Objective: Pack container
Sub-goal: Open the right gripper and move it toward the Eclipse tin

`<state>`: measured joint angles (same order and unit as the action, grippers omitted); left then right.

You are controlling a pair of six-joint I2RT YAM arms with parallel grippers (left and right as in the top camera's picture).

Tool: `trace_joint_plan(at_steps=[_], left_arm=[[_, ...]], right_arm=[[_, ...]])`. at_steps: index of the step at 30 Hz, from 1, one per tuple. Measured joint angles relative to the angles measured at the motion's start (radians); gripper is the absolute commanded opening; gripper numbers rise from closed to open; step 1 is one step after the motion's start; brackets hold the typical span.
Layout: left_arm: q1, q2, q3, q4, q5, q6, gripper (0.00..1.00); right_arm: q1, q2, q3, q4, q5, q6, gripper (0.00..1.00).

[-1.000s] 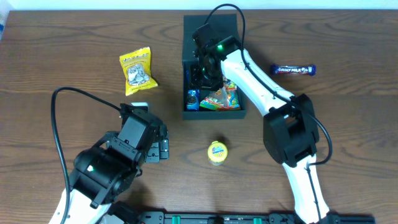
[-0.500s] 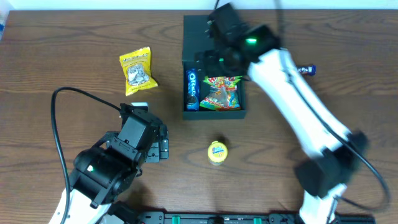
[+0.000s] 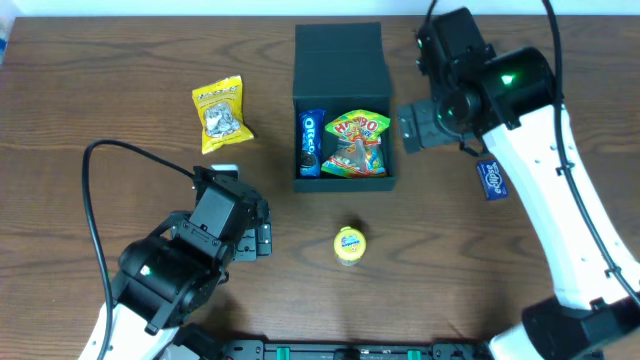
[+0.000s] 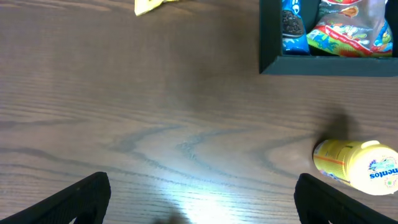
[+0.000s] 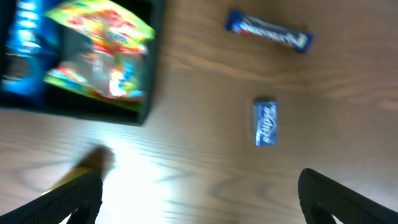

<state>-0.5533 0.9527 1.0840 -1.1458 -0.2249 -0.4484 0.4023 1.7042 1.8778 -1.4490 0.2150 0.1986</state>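
Observation:
The container (image 3: pixel 341 182) is a dark square box with its flap lid (image 3: pixel 340 45) open at the back. Inside lie a blue Oreo packet (image 3: pixel 309 142) and a colourful Haribo bag (image 3: pixel 357 143). My right gripper (image 3: pixel 440 130) hangs open above the table just right of the container, empty. In the right wrist view its fingers (image 5: pixel 336 196) frame bare wood, with the container (image 5: pixel 144 93) at upper left. My left gripper (image 3: pixel 255 232) stands open and empty low over the table at the front left. The left wrist view shows the container's front wall (image 4: pixel 323 64) ahead.
A yellow snack packet (image 3: pixel 221 113) lies left of the container. A yellow Mentos tub (image 3: pixel 349 244) stands in front of it. A small blue packet (image 3: pixel 492 179) lies at the right, and a long blue chocolate bar (image 5: pixel 267 32) beyond it.
My right gripper opened inside the container, left the Haribo bag there, then rose and swung out to the right. The left arm has not moved.

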Motion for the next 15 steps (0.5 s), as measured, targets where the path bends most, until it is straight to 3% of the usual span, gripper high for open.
trace_joint_plan(at_steps=[7,15], left_arm=[[0.0,0.0,0.0,0.0,0.0,0.0,0.95],[0.0,0.0,0.0,0.0,0.0,0.0,0.95]], right_arm=[[-0.048,-0.143,-0.311,0.129,0.019,0.002,0.99],[-0.129,-0.213,-0.5,0.167,-0.003,0.003,0.99]])
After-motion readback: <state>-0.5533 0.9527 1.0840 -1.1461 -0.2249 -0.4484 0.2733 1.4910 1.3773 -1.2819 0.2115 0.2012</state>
